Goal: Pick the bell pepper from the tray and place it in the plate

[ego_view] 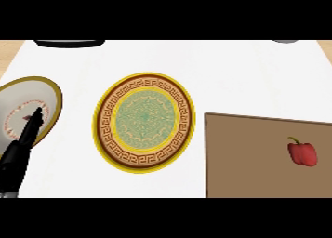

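Note:
A red bell pepper (303, 153) with a green stem lies on the brown tray (250, 158) at the right, close to the tray's right side. A round plate (145, 122) with a brown and yellow patterned rim and green centre sits in the middle of the white counter, just left of the tray. My left hand (17, 153) rises from the lower left edge, fingers straight and up, resting over a second plate. It holds nothing. My right hand does not show.
A white plate with a gold rim (50, 95) lies at the far left, partly behind my left hand. A dark object (69, 43) sits at the counter's back edge, and a grey one (286, 41) at the back right.

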Available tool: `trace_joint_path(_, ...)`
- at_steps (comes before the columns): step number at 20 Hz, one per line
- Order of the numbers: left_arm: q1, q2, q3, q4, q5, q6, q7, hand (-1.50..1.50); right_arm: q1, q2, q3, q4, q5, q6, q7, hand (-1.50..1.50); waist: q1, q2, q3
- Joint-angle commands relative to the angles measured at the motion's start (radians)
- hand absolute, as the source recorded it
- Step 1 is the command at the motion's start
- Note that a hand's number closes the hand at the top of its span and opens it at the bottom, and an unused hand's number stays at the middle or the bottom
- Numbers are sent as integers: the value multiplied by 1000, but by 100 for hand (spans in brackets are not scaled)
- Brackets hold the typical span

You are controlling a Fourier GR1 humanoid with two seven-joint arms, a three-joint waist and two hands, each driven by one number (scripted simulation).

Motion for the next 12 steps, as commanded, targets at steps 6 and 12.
trace_joint_path(6, -24, -12, 28, 67, -11, -46, -34, 0, -147, -152, 61, 135, 69, 132, 203, -150, 6, 1, 1)
trace_joint_path(12, -16, -43, 14, 23, -39, -33, 23, 0, -222, -158, 192, 214, 262, 178, 202, -150, 9, 2, 1)
